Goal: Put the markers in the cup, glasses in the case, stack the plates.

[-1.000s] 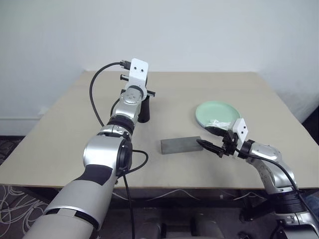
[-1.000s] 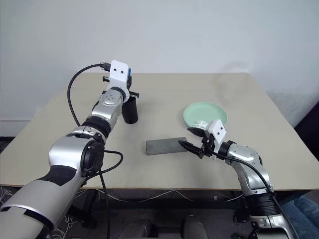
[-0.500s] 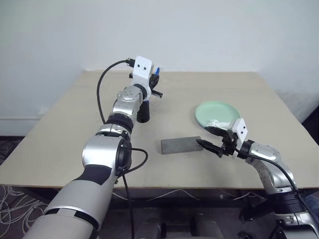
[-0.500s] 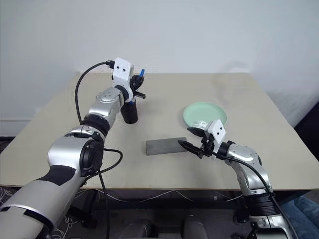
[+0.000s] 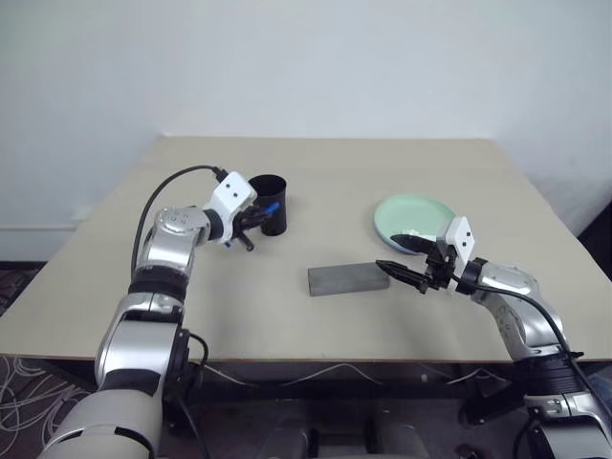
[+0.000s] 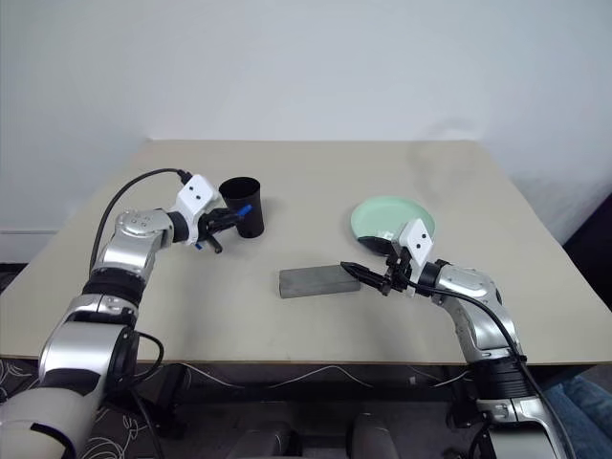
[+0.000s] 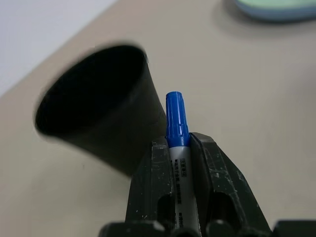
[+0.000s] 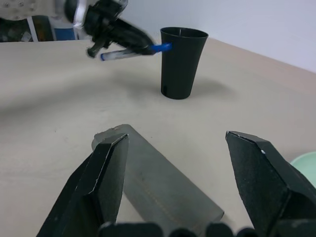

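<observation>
Clamping a marker (image 7: 177,129), left gripper (image 7: 178,148) sits beside cup (image 7: 98,126).

A plain beige table (image 5: 382,163) with a smooth matte top stands against a bare white wall (image 5: 306,67). Light falls evenly and softly, leaving only faint shadows. Below the table's near edge, loose white cables (image 5: 29,402) lie tangled on a dark patterned floor (image 5: 14,282) at the left. At the far right the wall gives way to a darker corner.
</observation>
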Motion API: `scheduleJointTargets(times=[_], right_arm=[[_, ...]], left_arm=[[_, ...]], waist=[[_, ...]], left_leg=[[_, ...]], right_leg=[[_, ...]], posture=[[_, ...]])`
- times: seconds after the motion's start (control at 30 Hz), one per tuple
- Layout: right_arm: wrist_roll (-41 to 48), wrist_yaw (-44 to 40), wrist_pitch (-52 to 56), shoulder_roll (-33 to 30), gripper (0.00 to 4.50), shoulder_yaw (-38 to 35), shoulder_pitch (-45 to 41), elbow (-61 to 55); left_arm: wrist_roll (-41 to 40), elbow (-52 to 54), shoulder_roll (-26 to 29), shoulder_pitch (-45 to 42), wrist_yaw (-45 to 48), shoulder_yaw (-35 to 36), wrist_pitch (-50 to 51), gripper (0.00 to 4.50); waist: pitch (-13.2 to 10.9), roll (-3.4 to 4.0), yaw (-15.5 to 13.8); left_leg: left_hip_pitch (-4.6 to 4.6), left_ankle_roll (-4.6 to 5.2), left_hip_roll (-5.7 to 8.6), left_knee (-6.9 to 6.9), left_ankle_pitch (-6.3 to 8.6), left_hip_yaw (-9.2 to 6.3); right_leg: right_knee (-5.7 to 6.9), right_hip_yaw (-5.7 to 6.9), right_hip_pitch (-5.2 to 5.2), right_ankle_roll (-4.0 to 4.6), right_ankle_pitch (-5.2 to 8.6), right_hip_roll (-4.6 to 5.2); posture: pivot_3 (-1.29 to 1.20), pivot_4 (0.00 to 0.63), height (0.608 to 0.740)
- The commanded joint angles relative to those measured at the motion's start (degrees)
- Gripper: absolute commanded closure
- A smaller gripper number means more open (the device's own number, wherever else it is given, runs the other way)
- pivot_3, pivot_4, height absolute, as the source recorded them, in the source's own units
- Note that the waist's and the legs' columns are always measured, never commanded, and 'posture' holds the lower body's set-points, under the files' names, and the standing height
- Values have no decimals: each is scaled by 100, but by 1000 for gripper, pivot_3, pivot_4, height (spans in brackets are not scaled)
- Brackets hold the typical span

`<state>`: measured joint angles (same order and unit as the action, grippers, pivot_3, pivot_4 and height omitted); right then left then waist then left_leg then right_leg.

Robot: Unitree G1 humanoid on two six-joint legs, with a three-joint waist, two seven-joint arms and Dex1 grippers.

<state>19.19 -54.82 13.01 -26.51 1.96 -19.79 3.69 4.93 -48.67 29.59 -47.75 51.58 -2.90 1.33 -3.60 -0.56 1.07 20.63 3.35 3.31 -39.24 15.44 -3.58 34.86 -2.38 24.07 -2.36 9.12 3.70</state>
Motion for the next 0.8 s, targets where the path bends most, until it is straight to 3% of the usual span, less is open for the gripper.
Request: scheduleJointTargets(times=[0.03,0.17,0.3,0.4,0.8], right_arm=[[18,-48,-145,-7,1083,-34,-156,-20],[21,-70,-162,-3,1083,-26,-164,0],[32,-73,-157,-15,1083,-31,-115,-38],[32,-40,-149,14,1083,-17,-70,-79],[37,40,-155,112,1083,43,-39,-101]], left_arm=[[-95,594,41,83,103,-54,189,4390],[-222,904,23,219,115,-24,275,4390],[-1162,1210,-340,106,-70,750,-377,4390],[-1645,940,-672,-402,-811,1382,-591,4390],[-26,-1701,-816,-1888,-3777,848,-3531,4390]], waist=[[0,0,-6],[0,0,0],[0,1,-1],[0,-1,-2],[1,-4,-6]], left_leg=[[1,0,0,0,0,-1],[3,0,0,-1,0,2],[2,-1,-2,-1,0,1],[3,-2,-1,-1,0,1],[-3,-2,7,-1,-1,7]], right_leg=[[0,0,0,0,0,0],[2,-1,3,1,0,0],[3,-1,5,2,-1,2],[2,0,7,3,-2,7],[-5,-1,-5,4,-4,4]], posture=[[0,0,740],[0,0,740],[0,0,740],[0,0,740],[0,0,740]])
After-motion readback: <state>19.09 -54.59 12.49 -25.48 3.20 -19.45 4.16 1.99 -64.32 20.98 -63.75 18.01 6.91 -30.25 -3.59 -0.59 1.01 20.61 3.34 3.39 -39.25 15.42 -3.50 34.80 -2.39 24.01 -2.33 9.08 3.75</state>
